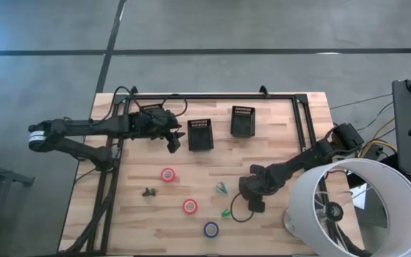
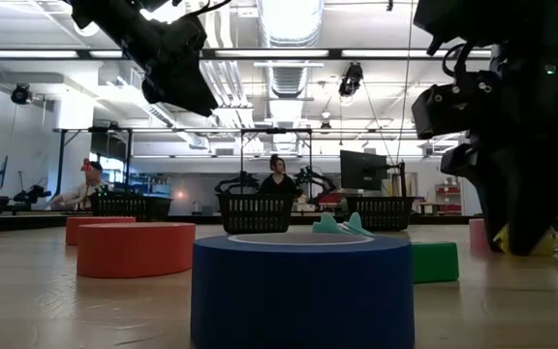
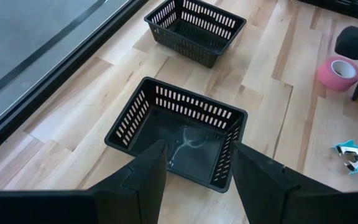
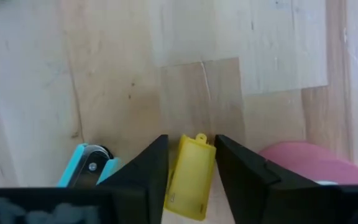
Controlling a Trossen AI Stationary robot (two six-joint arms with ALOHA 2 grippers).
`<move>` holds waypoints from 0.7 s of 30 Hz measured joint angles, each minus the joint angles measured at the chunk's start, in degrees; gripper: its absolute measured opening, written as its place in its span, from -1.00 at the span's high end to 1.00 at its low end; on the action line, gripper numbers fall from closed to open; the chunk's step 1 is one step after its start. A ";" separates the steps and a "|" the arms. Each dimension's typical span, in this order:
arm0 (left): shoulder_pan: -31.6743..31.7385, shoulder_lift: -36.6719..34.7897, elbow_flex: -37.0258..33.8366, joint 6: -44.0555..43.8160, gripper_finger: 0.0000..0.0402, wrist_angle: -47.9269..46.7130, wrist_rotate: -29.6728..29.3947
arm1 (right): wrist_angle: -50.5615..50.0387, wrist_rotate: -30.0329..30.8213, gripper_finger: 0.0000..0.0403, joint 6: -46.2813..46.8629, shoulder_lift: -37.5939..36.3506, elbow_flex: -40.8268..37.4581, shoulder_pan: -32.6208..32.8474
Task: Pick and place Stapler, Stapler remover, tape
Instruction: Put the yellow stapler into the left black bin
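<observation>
A small yellow stapler (image 4: 190,177) lies on the table between the fingers of my right gripper (image 4: 191,140), which points down near the table's near right (image 1: 254,203). Beside it lie a teal stapler remover (image 4: 86,165) and a pink tape roll (image 4: 309,163). Two red tape rolls (image 1: 168,174) (image 1: 190,206) and a blue one (image 1: 210,229) lie flat on the wood. My left gripper (image 3: 197,146) hovers part open and empty just left of the middle black basket. My right gripper pinches the yellow stapler by its two long sides (image 4: 176,168), coming from above and pointing down, with the fingers lying along its length. The stapler still looks to be lying on the table; its lower end shows just above the picture's edge.
A second black basket (image 1: 242,121) stands to the right of the first. Green stapler removers (image 1: 221,188) (image 1: 226,213) and a small dark object (image 1: 148,192) lie on the table. A large white cylinder (image 1: 352,207) crowds the near right corner.
</observation>
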 joint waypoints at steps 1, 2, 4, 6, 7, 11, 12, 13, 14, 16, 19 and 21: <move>0.01 0.01 0.00 0.00 0.11 -0.01 0.00 | -0.02 0.02 0.42 0.14 0.05 -0.02 0.00; 0.00 0.01 0.00 0.01 0.11 -0.01 0.00 | -0.06 0.04 0.46 0.36 0.05 -0.02 0.00; 0.00 -0.01 0.00 0.02 0.11 -0.01 0.00 | -0.18 -0.01 0.55 0.56 0.05 -0.04 0.00; 0.00 0.00 0.00 0.01 0.11 -0.02 0.00 | -0.16 -0.07 0.62 0.60 0.07 -0.04 0.00; 0.00 -0.01 0.00 0.00 0.11 -0.02 0.00 | -0.10 -0.09 0.65 0.85 0.07 -0.05 0.00; 0.00 0.01 0.00 -0.09 0.11 -0.02 0.00 | 0.56 -0.31 0.69 3.49 -0.60 -0.21 -0.03; -0.01 0.00 0.00 -0.21 0.11 -0.02 0.01 | 0.87 -0.38 0.69 3.63 -0.85 -0.27 -0.04; -0.06 0.01 0.00 -0.33 0.11 -0.02 0.06 | 1.44 -0.36 0.68 3.67 -1.13 -0.35 -0.04; -0.15 -0.01 0.00 -0.31 0.11 -0.02 0.13 | 2.46 -0.11 0.67 3.65 -1.41 -0.31 -0.04; -0.48 0.01 0.00 0.29 0.11 0.00 0.26 | 4.14 2.08 0.67 3.51 -1.69 0.73 0.02; -1.38 0.00 0.00 2.86 0.11 -0.01 1.56 | 8.34 5.60 0.67 -0.02 -2.55 2.09 -0.46; -2.49 0.00 -0.07 4.58 0.11 0.13 2.56 | 12.73 8.08 0.66 -3.77 -2.55 2.92 -1.35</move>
